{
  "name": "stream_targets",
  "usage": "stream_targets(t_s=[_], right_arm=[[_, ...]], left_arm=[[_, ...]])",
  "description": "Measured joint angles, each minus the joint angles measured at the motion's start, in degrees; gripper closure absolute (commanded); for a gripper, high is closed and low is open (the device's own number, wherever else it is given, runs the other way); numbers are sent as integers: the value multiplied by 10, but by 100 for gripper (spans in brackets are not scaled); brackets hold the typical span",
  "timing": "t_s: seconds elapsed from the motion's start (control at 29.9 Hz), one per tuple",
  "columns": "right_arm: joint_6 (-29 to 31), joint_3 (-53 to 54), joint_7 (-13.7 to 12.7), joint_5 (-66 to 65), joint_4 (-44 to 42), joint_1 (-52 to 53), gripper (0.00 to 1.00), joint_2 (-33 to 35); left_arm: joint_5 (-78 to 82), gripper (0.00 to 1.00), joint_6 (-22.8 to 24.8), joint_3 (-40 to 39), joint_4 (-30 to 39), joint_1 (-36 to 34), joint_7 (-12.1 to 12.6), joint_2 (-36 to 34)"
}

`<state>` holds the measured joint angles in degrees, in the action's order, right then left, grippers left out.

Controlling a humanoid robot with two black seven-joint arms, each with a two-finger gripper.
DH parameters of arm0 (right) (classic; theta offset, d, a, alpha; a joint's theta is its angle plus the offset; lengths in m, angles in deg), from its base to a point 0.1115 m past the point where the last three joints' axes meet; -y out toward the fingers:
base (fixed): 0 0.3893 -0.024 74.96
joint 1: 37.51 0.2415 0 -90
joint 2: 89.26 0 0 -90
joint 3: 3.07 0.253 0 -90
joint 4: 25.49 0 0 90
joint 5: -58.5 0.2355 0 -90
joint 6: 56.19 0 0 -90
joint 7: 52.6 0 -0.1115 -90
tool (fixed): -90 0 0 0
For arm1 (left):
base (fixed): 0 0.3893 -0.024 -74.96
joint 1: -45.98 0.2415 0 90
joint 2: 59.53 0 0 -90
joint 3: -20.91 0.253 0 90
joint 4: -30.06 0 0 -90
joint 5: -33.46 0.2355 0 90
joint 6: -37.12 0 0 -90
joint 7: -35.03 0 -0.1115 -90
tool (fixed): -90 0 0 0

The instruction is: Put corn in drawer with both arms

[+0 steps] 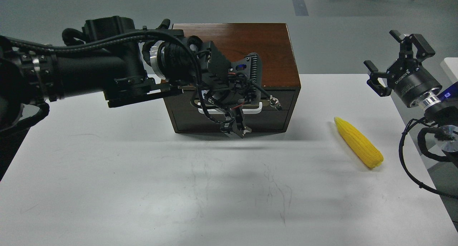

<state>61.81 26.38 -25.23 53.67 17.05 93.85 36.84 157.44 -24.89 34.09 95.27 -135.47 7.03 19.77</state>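
Reaching at the drawer (229, 111) handle is your left gripper (236, 129); the corn (358, 142), lying diagonally on the desk (143, 188), sits nearer your spread right gripper (397, 58).

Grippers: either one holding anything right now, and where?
The right gripper is open and empty. The left gripper is at the drawer front; whether it grips cannot be told. The corn lies untouched.

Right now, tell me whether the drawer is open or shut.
Shut. The drawer front sits flush with the cabinet face, no pale inner sides showing. The left gripper hangs at its white handle.
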Motion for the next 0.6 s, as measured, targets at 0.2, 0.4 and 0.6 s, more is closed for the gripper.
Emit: stream_targets(t_s=[0.2,0.4,0.6], right_arm=[[0,0,3,0,0,0,0,0],[0,0,3,0,0,-1,0,0],[0,0,3,0,0,-1,0,0]], left_arm=[[0,2,0,8,0,3,0,-1],[1,2,0,9,0,7,0,-1],[2,2,0,27,1,10,0,-1]])
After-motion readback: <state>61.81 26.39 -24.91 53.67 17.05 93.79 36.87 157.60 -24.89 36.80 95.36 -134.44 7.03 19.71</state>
